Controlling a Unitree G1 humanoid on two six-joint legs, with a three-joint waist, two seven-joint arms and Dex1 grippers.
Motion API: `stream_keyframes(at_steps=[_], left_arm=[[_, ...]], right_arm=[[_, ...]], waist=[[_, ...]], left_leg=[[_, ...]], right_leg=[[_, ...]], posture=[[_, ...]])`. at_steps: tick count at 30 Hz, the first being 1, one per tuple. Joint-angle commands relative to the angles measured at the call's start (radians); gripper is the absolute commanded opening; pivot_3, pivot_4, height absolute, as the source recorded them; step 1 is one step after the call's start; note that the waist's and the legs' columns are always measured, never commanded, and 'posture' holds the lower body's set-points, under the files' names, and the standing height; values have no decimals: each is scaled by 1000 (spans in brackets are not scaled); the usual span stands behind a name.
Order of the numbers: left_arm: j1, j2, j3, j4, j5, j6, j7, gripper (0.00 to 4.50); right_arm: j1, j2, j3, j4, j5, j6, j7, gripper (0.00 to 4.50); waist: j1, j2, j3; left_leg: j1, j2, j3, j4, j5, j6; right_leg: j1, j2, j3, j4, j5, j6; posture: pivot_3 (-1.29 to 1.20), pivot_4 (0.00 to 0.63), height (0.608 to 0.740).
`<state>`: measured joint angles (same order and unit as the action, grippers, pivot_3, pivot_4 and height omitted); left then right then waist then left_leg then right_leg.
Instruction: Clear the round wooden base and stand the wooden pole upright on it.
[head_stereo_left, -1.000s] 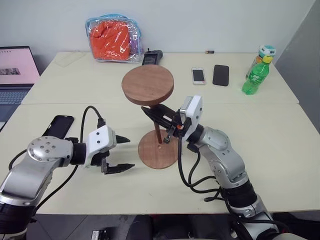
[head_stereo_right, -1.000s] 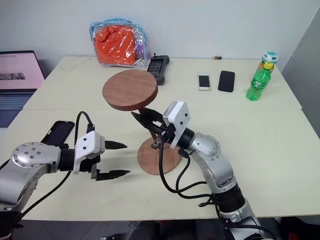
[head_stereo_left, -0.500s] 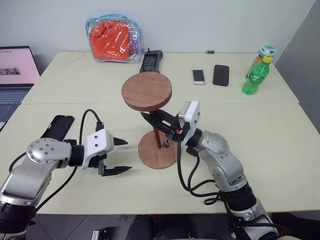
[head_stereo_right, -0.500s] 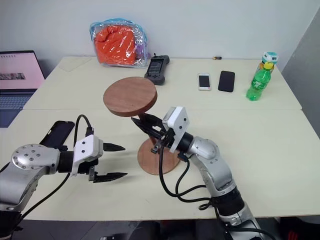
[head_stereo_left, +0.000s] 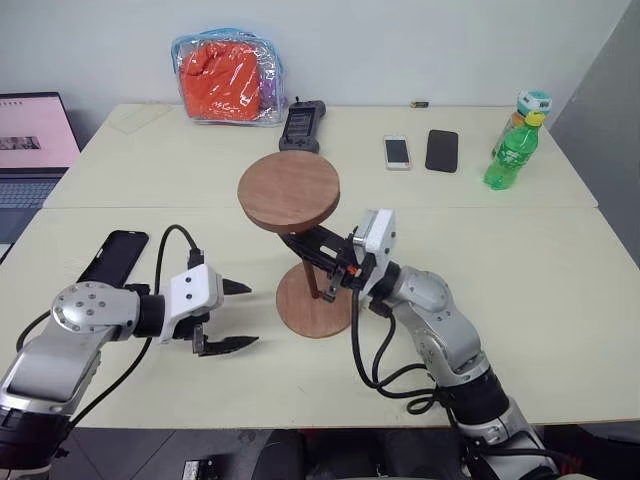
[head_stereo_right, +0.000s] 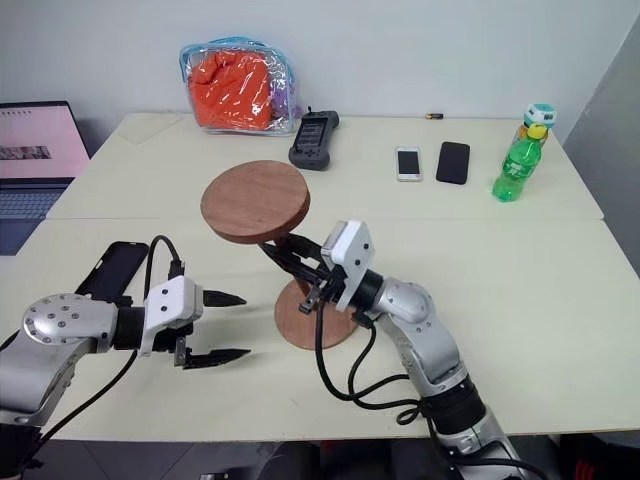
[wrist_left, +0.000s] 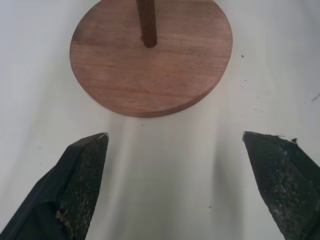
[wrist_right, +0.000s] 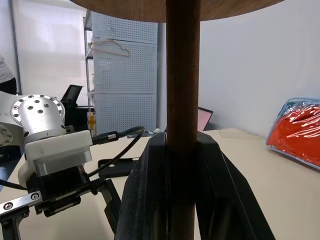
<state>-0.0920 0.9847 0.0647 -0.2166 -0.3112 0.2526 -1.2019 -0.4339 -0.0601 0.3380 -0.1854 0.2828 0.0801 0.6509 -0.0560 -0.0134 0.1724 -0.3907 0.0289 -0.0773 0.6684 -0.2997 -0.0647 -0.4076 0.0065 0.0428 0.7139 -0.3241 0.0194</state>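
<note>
The round wooden base (head_stereo_left: 322, 312) lies flat on the table in front of me. The wooden pole (head_stereo_left: 311, 272) stands on it nearly upright, leaning a little, its lower end at the centre hole (wrist_left: 149, 43). Its fixed disc (head_stereo_left: 289, 190) is on top. My right gripper (head_stereo_left: 308, 252) is shut on the pole just under that disc; the right wrist view shows the black fingers (wrist_right: 150, 195) clamped on either side of the pole (wrist_right: 182, 100). My left gripper (head_stereo_left: 252, 314) hovers open just left of the base, holding nothing, its tips apart from the base (wrist_left: 150, 65).
At the back of the table are a clear pouch with orange cloth (head_stereo_left: 228, 78), a black handset (head_stereo_left: 302, 125), a white phone (head_stereo_left: 397, 151), a black phone (head_stereo_left: 441, 150) and a green bottle (head_stereo_left: 513, 145). A laptop (head_stereo_left: 30, 150) and another black phone (head_stereo_left: 113, 255) lie left.
My right gripper has lowered the pole and brought it more upright, so the top disc sank and shifted slightly left. The left gripper has barely moved and stays open.
</note>
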Motion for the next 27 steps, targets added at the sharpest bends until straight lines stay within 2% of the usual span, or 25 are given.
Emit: stream_keyframes(at_steps=[1, 27], left_arm=[[-2, -2, 6, 1, -3, -18, -6, 4500], [-53, -10, -3, -77, -18, 68, 5, 4500]], right_arm=[[6, -9, -6, -14, -2, -5, 9, 240], [15, -42, -29, 55, -15, -46, 12, 240]], waist=[[0, 0, 0], [1, 0, 0]], left_leg=[[0, 0, 0, 0, 0, 0], [1, 0, -1, 2, 0, 0]], right_leg=[[0, 0, 0, 0, 0, 0], [2, 0, 0, 1, 0, 0]], posture=[[0, 150, 740], [0, 150, 740]])
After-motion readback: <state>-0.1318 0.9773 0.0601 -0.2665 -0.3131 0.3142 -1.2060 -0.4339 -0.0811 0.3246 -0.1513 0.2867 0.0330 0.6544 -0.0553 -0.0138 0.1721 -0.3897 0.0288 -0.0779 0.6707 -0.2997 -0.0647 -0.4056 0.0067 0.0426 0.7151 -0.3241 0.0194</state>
